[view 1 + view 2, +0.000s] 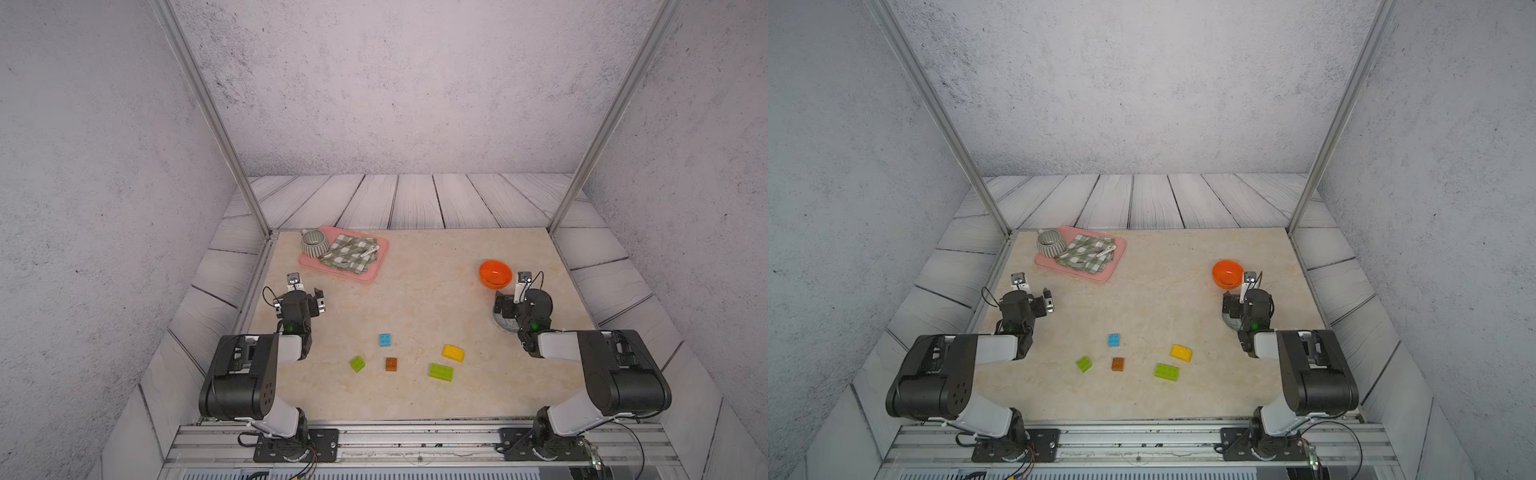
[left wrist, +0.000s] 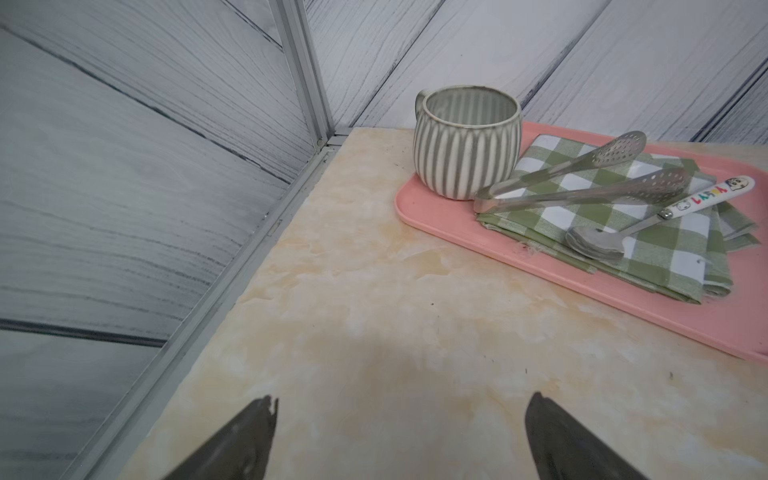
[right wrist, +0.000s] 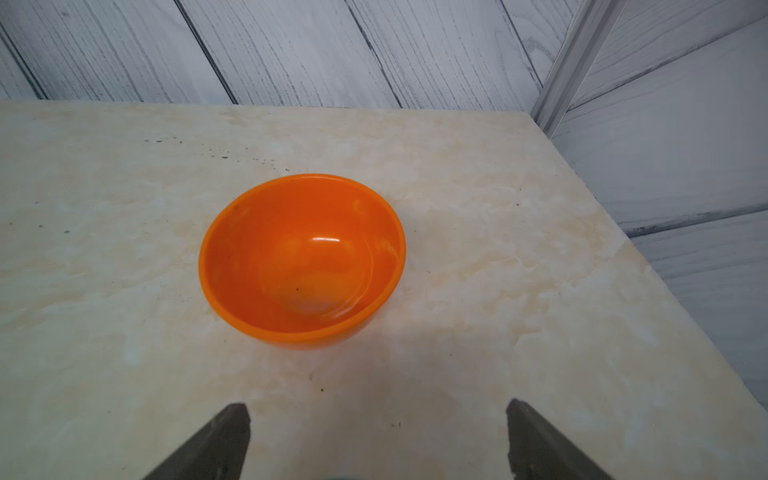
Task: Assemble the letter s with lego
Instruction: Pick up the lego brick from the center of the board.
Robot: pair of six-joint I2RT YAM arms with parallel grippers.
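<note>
- Nearest the arm bases, the lego lies loose on the desk (image 1: 415, 395), in five separate pieces. The long lime-green brick (image 1: 441, 372), the brown brick (image 1: 391, 364) and the small lime-green brick (image 1: 357, 363) make a rough front row.
- Just behind them sit the yellow brick (image 1: 453, 353) and the blue brick (image 1: 385, 340). As far as I can tell all five are studs up, and none touches another.
- So the letter s has not been begun. No two bricks are joined, and none is lifted or gripped.
- Further back on the left side, the left tool (image 2: 401, 405) hangs over bare desk with its jaws spread wide and nothing between them. It is well apart from the bricks.
- Across from it, the right tool (image 3: 378, 409) is likewise wide open and empty. It looks toward the orange bowl (image 3: 299, 338), not the lego.
- The bowl is empty and plays no part in the build.
- Farthest off, near the back left corner, a pink tray (image 2: 436, 208) carries a striped mug (image 2: 467, 145), a checked cloth (image 2: 648, 249), metal tongs (image 2: 582, 183) and a spoon (image 2: 594, 245).
- By my reckoning the whole job is ahead. Each brick has to be picked up, lined up and pressed onto the next, probably building up from the long lime-green one.
</note>
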